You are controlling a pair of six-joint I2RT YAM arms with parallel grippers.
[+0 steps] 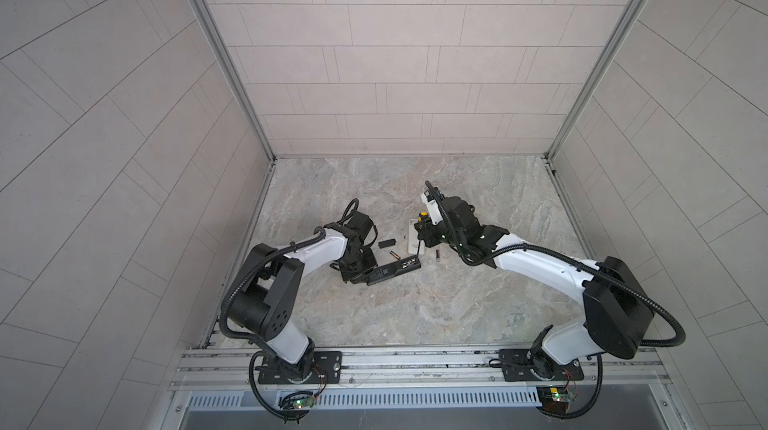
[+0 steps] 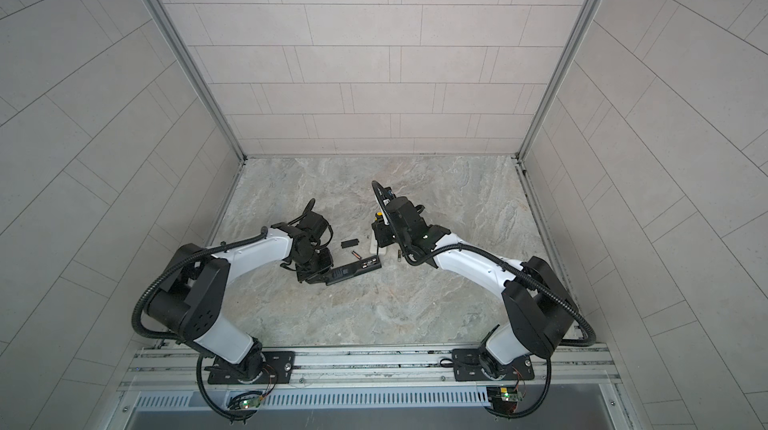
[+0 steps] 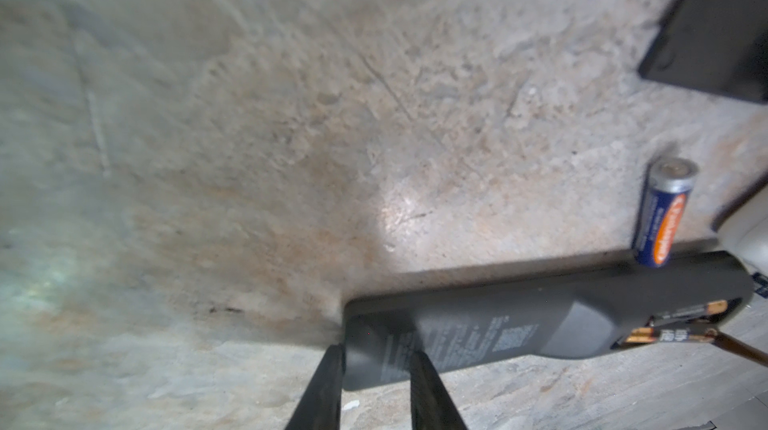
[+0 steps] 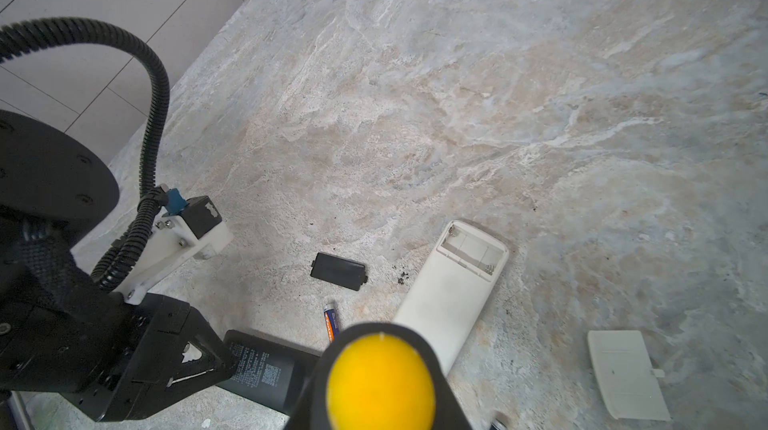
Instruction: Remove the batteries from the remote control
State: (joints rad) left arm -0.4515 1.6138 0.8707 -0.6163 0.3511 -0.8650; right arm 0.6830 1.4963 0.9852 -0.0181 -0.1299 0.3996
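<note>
- Left gripper (image 3: 374,353) is down low at the table (image 3: 291,137). Its two fingers (image 3: 320,386) are at the butt end of the black remote (image 3: 478,336), narrow gap, one over its back and one just past its end.
- The black remote lies flat, back side up, with its battery compartment uncovered at the far end from that gripper.
- There are the batteries (image 3: 690,316): two gold-banded cells sitting side by side in the compartment.
- Right gripper (image 1: 423,229) is closed around the screwdriver (image 4: 380,378). The yellow cap fills the bottom centre of the right wrist view, and the fingers themselves are mostly hidden behind the handle.
- The screwdriver's shaft slants down to the open compartment, and in the left wrist view its tip meets the nearer cell at the compartment's edge.
- A loose battery (image 3: 665,212), blue with an orange label, lies on the table just beside the black remote's long side, one end right at it.
- A second loose battery (image 1: 437,256) lies apart, close under the right arm.
- White remote (image 4: 453,295) lies back-up with its compartment bare, and the white cover (image 4: 623,374) is off to its side.
- Black cover (image 4: 338,271) rests alone on the table, near the loose battery.
</note>
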